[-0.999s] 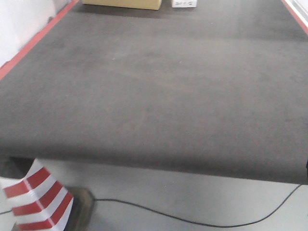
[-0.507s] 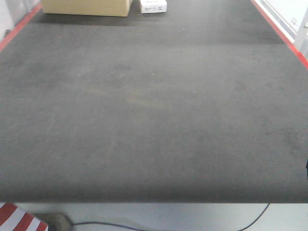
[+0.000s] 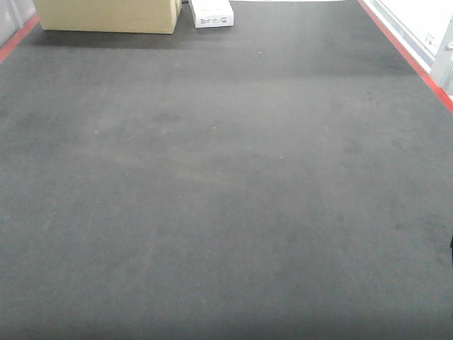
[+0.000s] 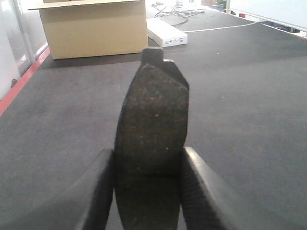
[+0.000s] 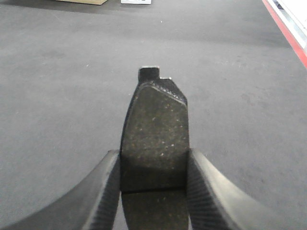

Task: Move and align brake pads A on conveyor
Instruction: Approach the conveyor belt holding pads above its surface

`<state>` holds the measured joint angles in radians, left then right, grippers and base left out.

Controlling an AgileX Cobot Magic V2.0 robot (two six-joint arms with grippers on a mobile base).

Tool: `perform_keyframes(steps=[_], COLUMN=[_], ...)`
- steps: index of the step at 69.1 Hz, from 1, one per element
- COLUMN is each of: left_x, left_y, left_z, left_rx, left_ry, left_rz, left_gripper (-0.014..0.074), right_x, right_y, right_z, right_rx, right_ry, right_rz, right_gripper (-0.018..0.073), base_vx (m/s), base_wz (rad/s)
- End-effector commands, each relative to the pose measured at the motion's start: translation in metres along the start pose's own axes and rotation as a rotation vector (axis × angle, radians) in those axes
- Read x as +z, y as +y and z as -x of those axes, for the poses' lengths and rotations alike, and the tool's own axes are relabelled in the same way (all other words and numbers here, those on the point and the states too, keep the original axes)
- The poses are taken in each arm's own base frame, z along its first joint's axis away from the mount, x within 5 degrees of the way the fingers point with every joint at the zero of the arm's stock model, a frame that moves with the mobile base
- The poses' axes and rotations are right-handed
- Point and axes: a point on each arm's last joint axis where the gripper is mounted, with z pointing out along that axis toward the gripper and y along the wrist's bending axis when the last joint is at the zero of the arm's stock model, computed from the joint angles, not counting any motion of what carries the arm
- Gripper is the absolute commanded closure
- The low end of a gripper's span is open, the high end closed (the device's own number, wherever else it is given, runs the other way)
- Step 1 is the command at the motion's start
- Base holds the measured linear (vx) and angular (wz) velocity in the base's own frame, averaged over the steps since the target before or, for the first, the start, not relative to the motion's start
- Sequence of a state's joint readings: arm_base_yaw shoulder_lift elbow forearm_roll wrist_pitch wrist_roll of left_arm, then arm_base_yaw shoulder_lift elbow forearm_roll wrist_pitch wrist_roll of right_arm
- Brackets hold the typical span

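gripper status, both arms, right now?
left gripper: closed, holding a brake pad above the conveyor.
right gripper: closed, holding another brake pad.

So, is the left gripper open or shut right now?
Shut on a brake pad: the left gripper has both fingers pressed against the pad's sides.

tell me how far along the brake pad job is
Done: nothing yet; the front view shows no pads on the conveyor. In hand: the left gripper is shut on one brake pad, the right gripper on a second pad. Left: setting both down and aligning them.
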<state>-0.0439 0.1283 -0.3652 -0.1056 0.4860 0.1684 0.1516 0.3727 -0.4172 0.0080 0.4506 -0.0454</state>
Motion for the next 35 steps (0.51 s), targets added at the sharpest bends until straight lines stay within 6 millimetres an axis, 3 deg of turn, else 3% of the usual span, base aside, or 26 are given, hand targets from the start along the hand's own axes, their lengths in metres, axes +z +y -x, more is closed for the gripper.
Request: perform_keyframes(steps=[1, 35], left_x=[-0.0031, -0.0031], left_y=[0.0013, 0.0013], left_z=[0.0178, 0.0178], left_rx=[-0.013, -0.013], left_ry=[-0.12, -0.12], left_rz=[0.005, 0.005], left_gripper=[0.0555, 0.0555], right_x=[-0.0041, -0.0041], right_y=[-0.0011, -0.0011], right_z=[0.018, 0.018], right_rx=[-0.013, -0.013], right_ry=[-0.121, -0.121], right_rz=[-0.01, -0.01], right_gripper=[0.0482, 0.0482], base_vx=[0.12, 0.04], base_wz=[-0.01, 0.01])
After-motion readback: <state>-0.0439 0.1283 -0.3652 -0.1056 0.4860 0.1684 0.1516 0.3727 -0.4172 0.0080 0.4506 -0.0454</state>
